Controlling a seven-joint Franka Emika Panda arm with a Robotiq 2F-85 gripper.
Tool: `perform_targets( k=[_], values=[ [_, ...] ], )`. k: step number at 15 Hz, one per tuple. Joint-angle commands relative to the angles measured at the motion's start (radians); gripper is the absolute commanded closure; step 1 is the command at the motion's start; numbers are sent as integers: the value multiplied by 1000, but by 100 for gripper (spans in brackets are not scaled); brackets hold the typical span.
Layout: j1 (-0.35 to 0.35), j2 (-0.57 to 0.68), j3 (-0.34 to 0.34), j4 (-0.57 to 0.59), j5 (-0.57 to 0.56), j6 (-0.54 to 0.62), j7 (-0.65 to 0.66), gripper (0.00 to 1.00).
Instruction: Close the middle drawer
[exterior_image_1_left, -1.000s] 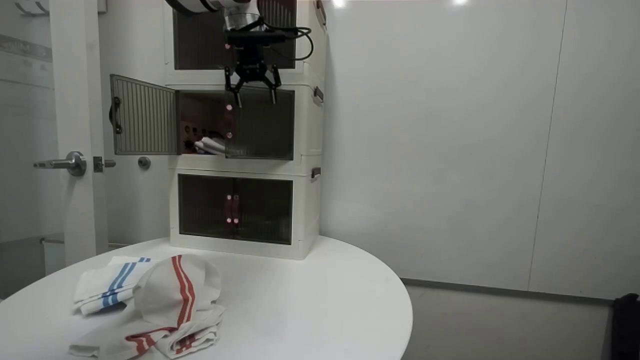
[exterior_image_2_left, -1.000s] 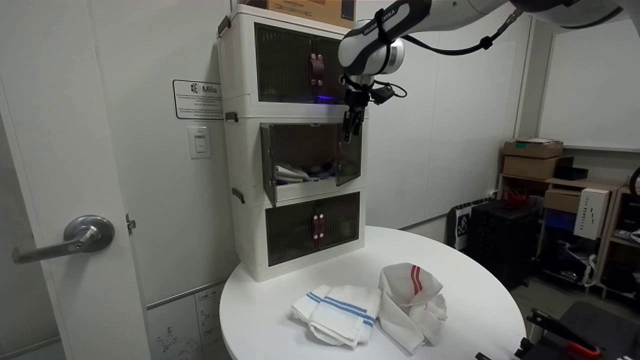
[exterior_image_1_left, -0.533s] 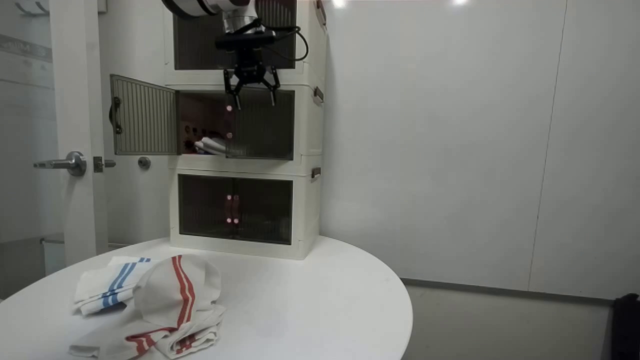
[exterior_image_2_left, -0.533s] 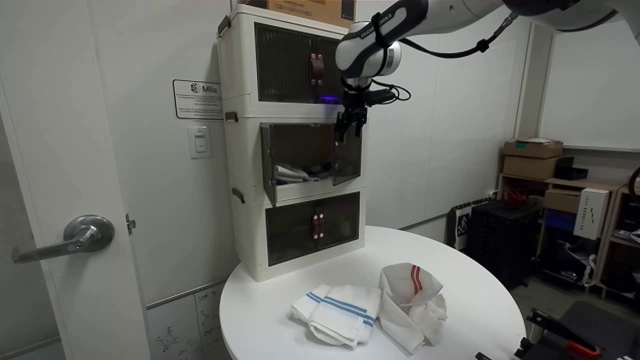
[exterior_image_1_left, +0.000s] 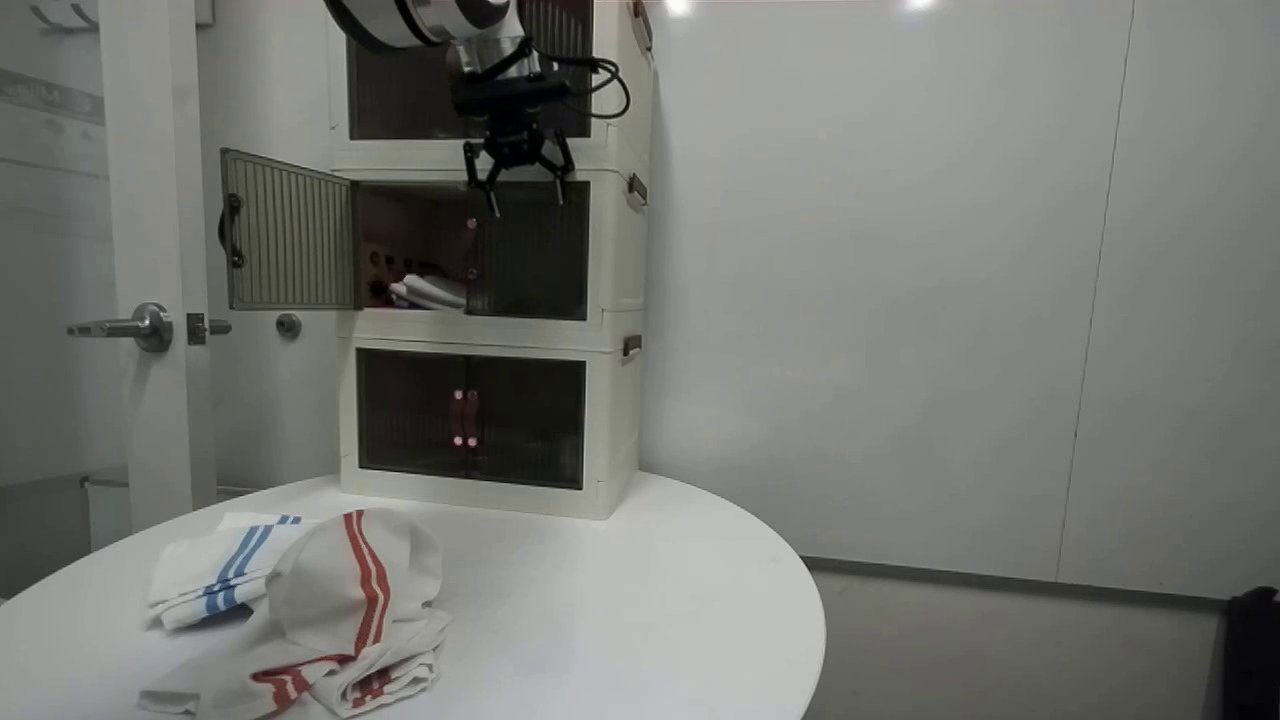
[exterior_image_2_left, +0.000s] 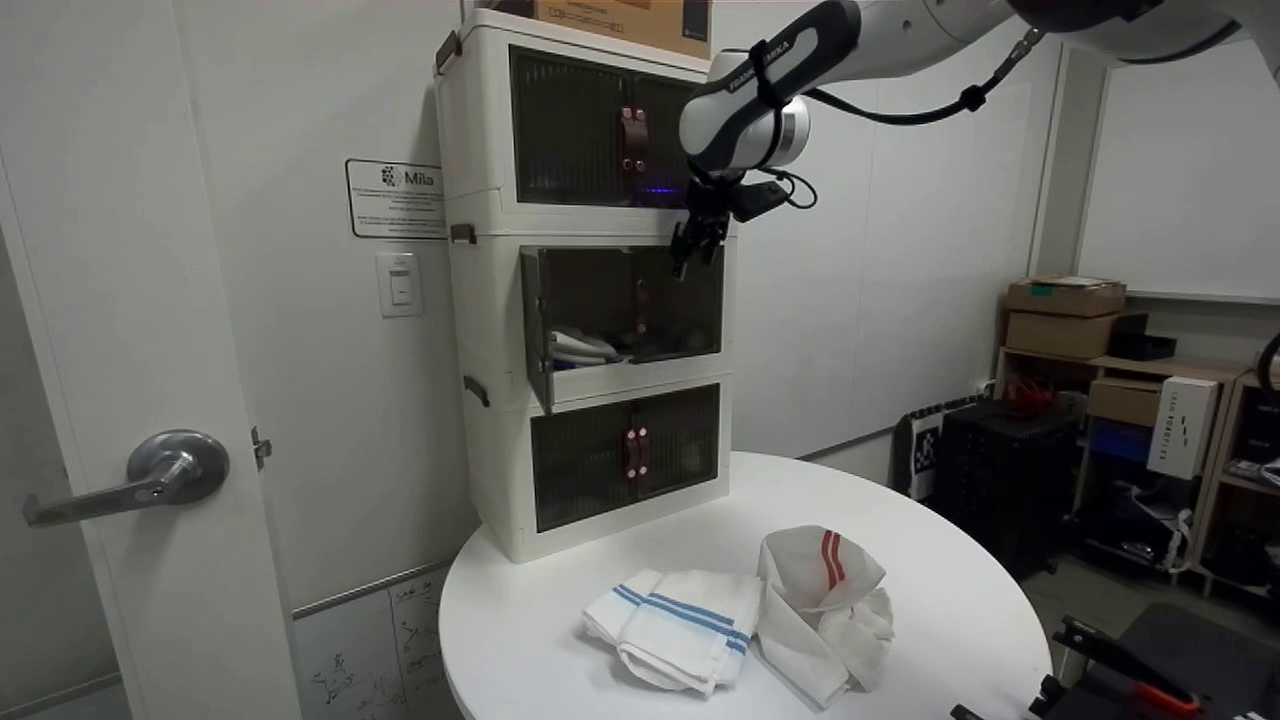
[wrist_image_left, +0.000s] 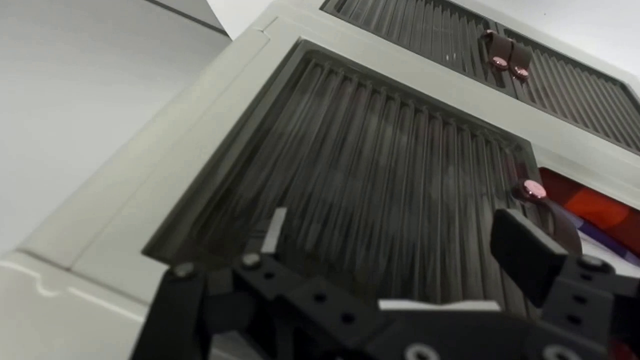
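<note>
The pincer (exterior_image_1_left: 527, 200) hangs, jaws parted, in front of the middle drawer (exterior_image_1_left: 530, 262), stacked between top unit (exterior_image_2_left: 570, 130) and bottom unit (exterior_image_2_left: 590, 465); touching or not, can't tell! One door (exterior_image_1_left: 290, 235) stands swung wide, its mate (wrist_image_left: 380, 182) sits roughly flush, and a white bundle (exterior_image_2_left: 580, 347) shows inside.

Found passable through the uncovered half of the middle drawer (exterior_image_1_left: 528, 260), above a white bundle (exterior_image_1_left: 430, 292); obstructed alongside by the swung-out panel (exterior_image_1_left: 292, 232).

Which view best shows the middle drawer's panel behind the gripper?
The wrist view: there the ribbed panel looks largest and clearest, though the gripper hides part. Both exterior views show it smaller, with the gripper overlapping its top.
</note>
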Motion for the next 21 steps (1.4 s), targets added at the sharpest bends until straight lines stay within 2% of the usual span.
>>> perform_targets(
  k=[1, 5, 9, 13, 17, 21],
  values=[
    [-37, -5, 36, -47, 56, 68, -94, 0],
    [-53, -33, 45, -77, 82, 49, -123, 0],
    [-20, -134, -30, -172, -33, -61, -37, 0],
    [4, -294, -66, -374, -130, -193, 75, 0],
    [24, -473, -42, -593, -94, -312, 155, 0],
    [57, -646, -25, -802, -39, -318, 198, 0]
  ],
)
